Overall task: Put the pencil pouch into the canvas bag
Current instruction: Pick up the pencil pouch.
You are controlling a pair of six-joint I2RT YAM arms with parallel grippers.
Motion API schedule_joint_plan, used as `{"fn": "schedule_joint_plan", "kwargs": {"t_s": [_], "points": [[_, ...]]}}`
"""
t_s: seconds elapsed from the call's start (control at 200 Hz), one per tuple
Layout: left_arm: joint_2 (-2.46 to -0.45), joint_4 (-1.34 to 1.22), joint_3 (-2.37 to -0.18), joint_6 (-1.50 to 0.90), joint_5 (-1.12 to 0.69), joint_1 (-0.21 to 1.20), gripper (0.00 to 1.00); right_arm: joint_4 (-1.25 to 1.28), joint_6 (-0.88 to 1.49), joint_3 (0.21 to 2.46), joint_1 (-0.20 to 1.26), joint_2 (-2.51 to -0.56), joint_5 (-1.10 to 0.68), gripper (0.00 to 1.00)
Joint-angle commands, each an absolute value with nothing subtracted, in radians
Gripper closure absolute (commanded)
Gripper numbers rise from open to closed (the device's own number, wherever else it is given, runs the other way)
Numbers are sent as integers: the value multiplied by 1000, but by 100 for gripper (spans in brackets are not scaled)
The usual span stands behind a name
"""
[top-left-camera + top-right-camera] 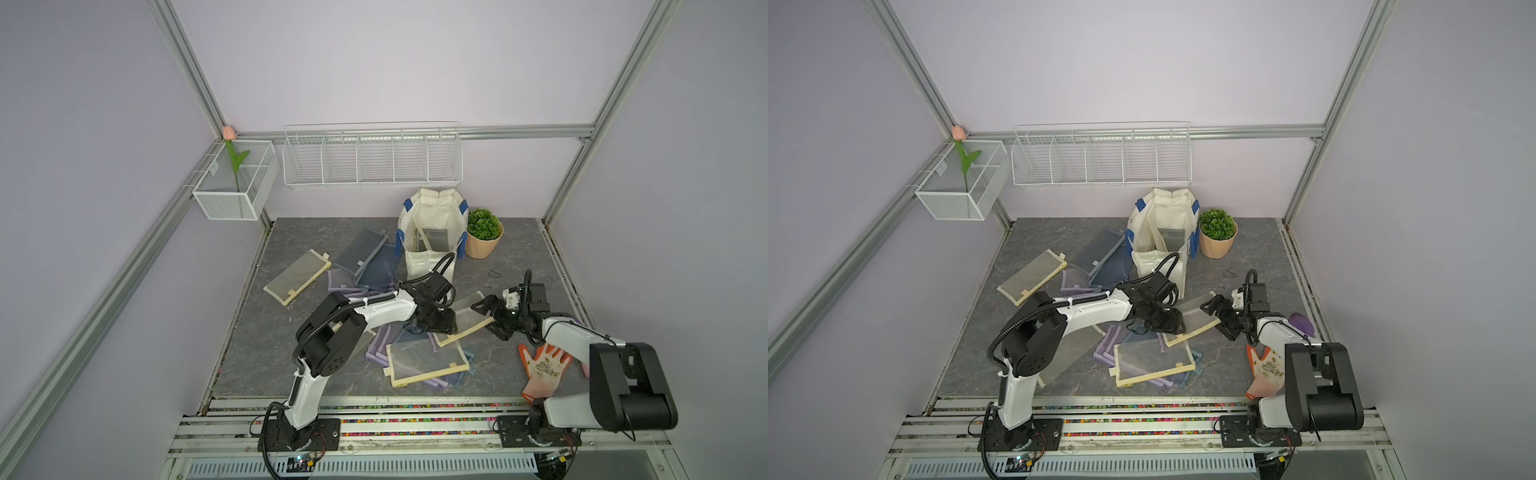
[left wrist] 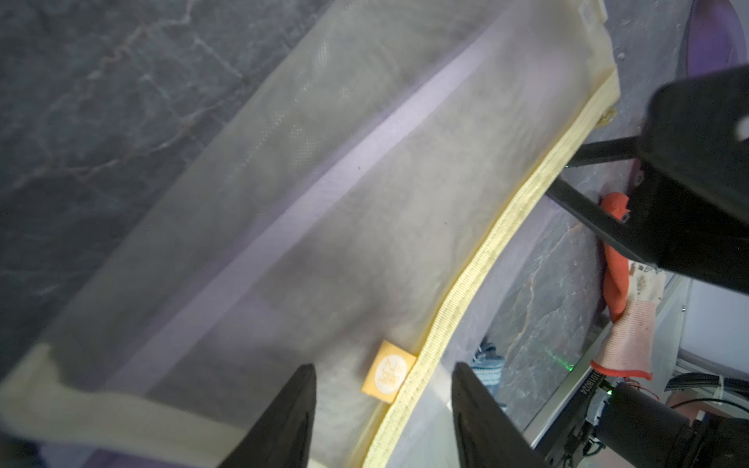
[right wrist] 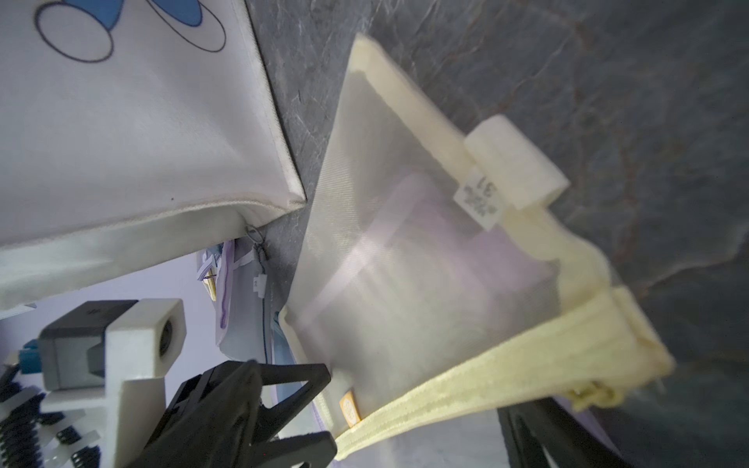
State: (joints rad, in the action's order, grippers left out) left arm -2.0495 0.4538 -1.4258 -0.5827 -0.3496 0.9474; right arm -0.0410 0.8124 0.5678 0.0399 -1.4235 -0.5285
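The left pincer (image 2: pixel 383 366), half open, straddles the pencil pouch (image 2: pixel 324 202).

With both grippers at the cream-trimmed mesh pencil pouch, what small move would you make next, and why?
Probably close the left gripper. Its fingers stand apart astride the yellow zipper edge of the cream-trimmed mesh pencil pouch, not yet pinching it, and the right gripper is open at the pouch's other end, so nothing seems to hold it yet.

A green potted plant (image 1: pixel 483 232) sits right of centre. White wire rack (image 1: pixel 372 158) hangs upper centre; a mesh box (image 1: pixel 232 195) with a tulip (image 1: pixel 229 133) upper left. Orange glove (image 1: pixel 544 365) lies lower right.
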Motion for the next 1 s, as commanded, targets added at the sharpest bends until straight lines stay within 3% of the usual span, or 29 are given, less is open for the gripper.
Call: {"fn": "schedule_joint_plan", "kwargs": {"t_s": [0.0,0.17,0.38,0.645,0.835,0.995], "points": [[-2080,445,-1421,-597,-373,952,47,56,838,549,33,-1471,-560,11],[-2099,442,-1430,-601,-389,955,48,108,818,535,33,-1511,-568,19],[-2111,440,-1433,-604,-401,960,49,116,788,520,33,-1536,-544,57],[-2102,468,-1470,-591,-404,960,49,109,741,534,33,-1536,-535,90],[-2061,508,-1505,-564,-400,960,48,92,692,541,34,-1479,-537,93],[-1981,573,-1558,-526,-414,958,38,-29,618,551,38,-1321,-534,94]]}}
